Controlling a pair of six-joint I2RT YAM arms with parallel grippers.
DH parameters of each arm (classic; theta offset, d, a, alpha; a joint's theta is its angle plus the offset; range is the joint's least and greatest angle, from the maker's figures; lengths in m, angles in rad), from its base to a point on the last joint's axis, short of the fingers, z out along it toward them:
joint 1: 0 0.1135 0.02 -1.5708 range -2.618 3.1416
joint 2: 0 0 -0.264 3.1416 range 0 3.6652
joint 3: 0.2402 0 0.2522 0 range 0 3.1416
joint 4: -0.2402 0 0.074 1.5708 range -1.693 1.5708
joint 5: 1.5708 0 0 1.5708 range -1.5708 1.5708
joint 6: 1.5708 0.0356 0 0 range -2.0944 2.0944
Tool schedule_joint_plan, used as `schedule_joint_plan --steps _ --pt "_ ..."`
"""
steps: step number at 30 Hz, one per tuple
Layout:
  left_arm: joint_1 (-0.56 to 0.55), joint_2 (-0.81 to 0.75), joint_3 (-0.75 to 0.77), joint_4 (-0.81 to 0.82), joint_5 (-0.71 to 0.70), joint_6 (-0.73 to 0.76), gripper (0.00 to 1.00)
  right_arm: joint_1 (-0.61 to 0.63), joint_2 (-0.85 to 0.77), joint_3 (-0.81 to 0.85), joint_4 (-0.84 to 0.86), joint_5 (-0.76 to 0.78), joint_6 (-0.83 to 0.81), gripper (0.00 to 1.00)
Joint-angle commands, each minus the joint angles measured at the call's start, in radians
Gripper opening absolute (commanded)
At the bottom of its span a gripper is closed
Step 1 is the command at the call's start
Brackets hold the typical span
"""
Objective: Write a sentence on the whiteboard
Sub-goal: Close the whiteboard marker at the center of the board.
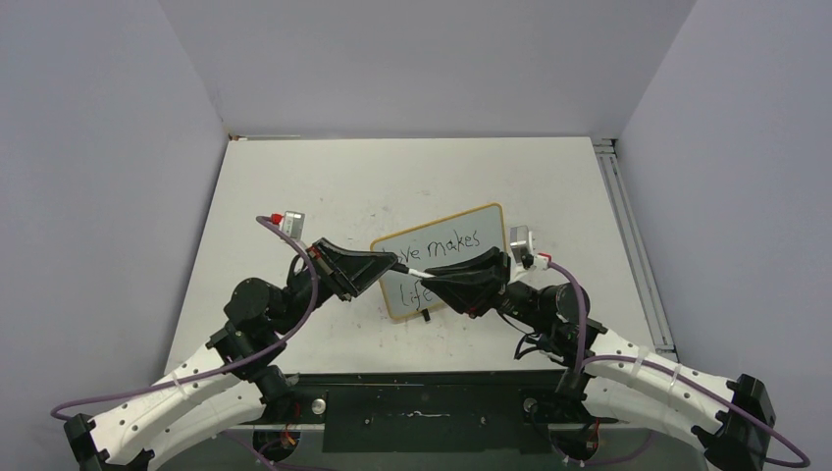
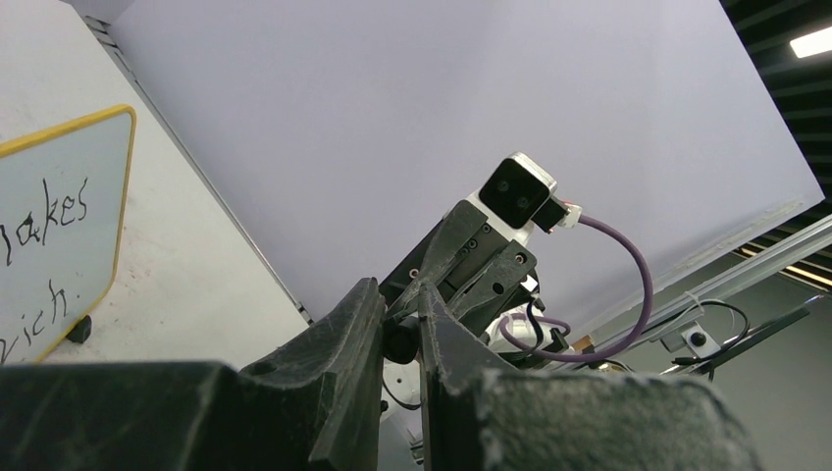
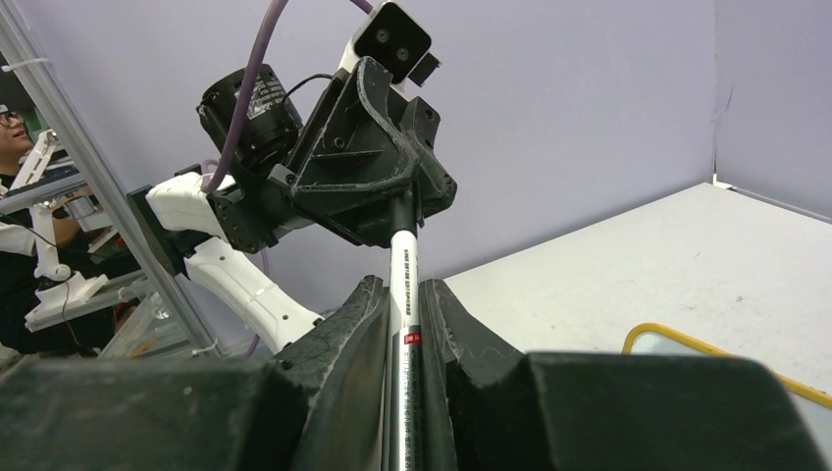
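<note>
**Wrapping up: writing looks done, marker held by both hands**

The whiteboard [image 1: 491, 226] sits on the table [image 1: 294, 177] near both arms. It bears the sentence [image 1: 443, 242] in two lines, ending "rich.", so the writing seems complete. Over it, the right hand [image 1: 433, 277] clenches the marker [image 1: 417, 272] by its white barrel. The left hand [image 1: 390, 263] clenches its black end, so capping is probably what is left. No container shows.
</note>
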Motion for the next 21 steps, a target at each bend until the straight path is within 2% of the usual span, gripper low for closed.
schedule_joint_plan --steps 1,21 --pt "-0.052 0.034 -0.018 -0.022 0.116 0.016 0.00 -0.004 0.035 0.059 0.122 0.087 -0.038 0.05" --pt "-0.162 0.047 -0.039 -0.024 0.059 0.054 0.00 -0.006 0.055 0.050 0.209 0.147 -0.032 0.05"
